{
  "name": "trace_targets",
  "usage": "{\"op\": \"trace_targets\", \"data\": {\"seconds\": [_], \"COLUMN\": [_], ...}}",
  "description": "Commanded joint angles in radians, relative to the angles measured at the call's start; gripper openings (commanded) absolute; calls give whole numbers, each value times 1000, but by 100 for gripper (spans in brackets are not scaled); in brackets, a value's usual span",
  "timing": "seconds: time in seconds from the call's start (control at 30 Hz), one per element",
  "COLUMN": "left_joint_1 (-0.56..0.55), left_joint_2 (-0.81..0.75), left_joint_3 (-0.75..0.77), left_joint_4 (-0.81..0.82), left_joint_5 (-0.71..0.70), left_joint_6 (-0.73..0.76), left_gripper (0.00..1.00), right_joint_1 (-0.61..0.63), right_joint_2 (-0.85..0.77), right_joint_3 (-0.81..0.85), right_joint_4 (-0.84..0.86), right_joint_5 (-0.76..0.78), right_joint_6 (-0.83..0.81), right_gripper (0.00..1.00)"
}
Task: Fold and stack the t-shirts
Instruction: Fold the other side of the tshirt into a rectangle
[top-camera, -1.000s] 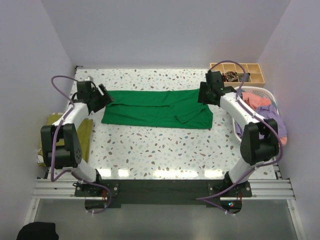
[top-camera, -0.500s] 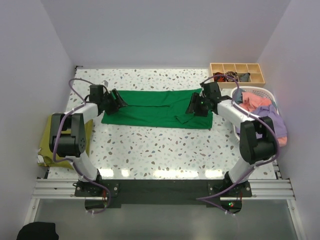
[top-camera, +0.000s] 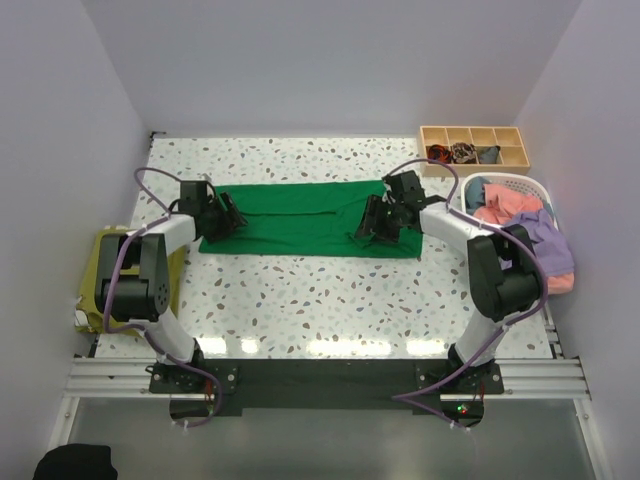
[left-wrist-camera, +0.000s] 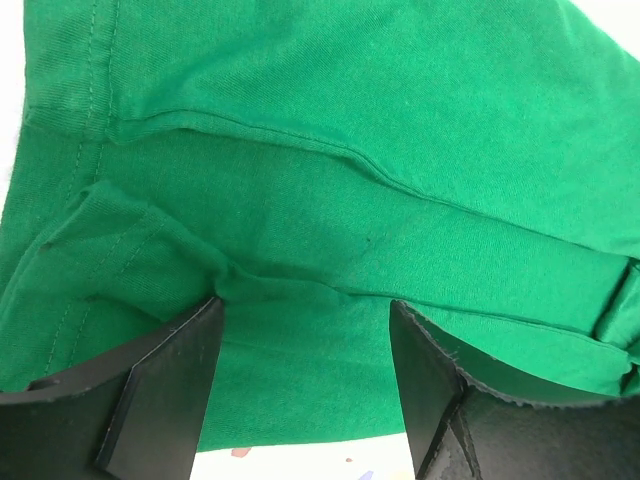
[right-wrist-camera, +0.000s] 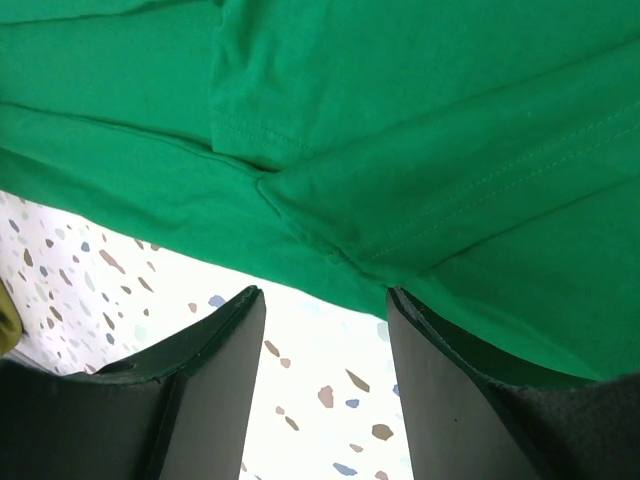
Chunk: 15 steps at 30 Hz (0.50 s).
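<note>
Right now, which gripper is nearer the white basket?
Right. The right gripper is over the green t-shirt at its right end, just left of the basket. The left gripper is at the shirt's opposite, left end.

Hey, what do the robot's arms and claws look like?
The left arm and right arm have white links, black joints and looping purple cables. The left claw and right claw each have two flat, matte-black fingers.

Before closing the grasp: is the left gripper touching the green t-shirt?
Cannot tell. In the left wrist view the left gripper is open over the green t-shirt, a crease running to one finger, but no plain contact or gap shows.
</note>
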<state>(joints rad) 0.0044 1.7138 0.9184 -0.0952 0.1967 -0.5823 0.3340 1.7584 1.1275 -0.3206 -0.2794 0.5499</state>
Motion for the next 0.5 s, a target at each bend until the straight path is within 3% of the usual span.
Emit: {"op": "trace_targets", "data": {"seconds": [0.0, 0.47], "left_joint_1": [3, 5], "left_joint_2": [-28, -20], "left_joint_3": [-12, -9], "left_joint_4": [-31, -21], "left_joint_5": [-56, -28], "left_joint_6": [15, 19], "left_gripper": [73, 72], "right_joint_1": [14, 30], "right_joint_2": [-34, -4], "right_joint_3": [-24, -64], "right_joint_4": [5, 104], "right_joint_5": [3, 2], "right_joint_6": [35, 62], "right_gripper": [56, 57]}}
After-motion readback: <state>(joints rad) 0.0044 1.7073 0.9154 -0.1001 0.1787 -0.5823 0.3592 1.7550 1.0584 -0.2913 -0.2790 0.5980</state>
